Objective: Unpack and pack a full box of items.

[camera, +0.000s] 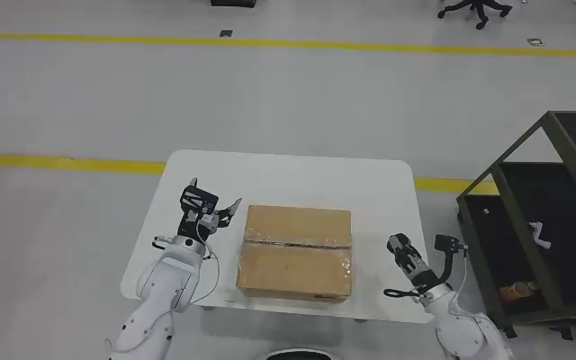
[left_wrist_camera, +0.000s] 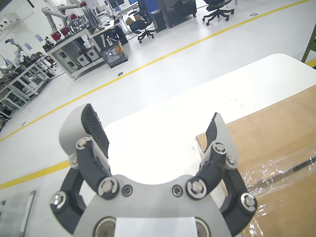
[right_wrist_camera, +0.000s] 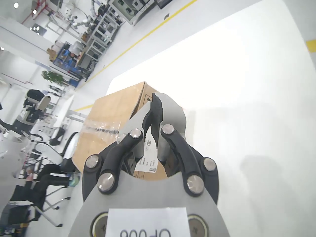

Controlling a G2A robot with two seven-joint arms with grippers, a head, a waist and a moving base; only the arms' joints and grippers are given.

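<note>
Taped brown cardboard box (camera: 295,252) on white table (camera: 378,189). Left gripper (left_wrist_camera: 150,111) spread wide (beside box); right gripper (right_wrist_camera: 152,102) pinched together, empty.

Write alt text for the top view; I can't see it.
A closed, taped cardboard box lies on a white table. The left gripper, open, is beside one end; the right gripper, shut, is off the other end.

A cardboard box (camera: 294,261) (taped shut) sits on the table (camera: 297,175). The left gripper (camera: 213,202), fingers spread, is just beside the box, and the right gripper (camera: 402,254) is opposite.
</note>
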